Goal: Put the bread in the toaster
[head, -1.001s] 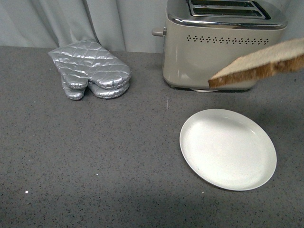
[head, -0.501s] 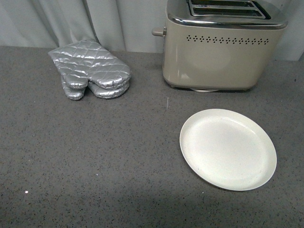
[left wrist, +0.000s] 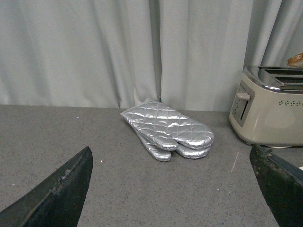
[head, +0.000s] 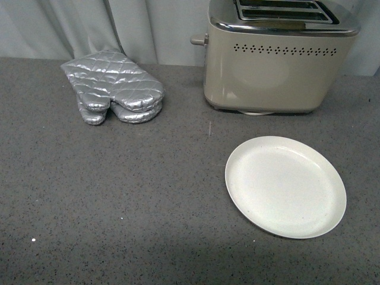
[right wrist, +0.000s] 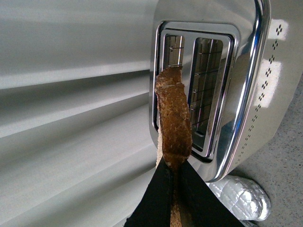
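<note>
Right claw (right wrist: 175, 171) pinching bread (right wrist: 174, 118) by one edge, slice edge-on over toaster (right wrist: 246, 71) slots; can't tell if it's entered one. Left claw (left wrist: 170, 150) spread wide, holding nothing, above worktop (left wrist: 118, 189), facing silver mitt (left wrist: 168, 127).

The left end effector (left wrist: 170, 149) has two matte black, wedge-shaped fingers (left wrist: 61, 194) with scuffed, dusty edges, and the right end effector (right wrist: 173, 165) shows two flat black fingers (right wrist: 154, 198) tapering to narrow tips.

bread (right wrist: 174, 118) edge-on over beige toaster (right wrist: 247, 94)
</note>
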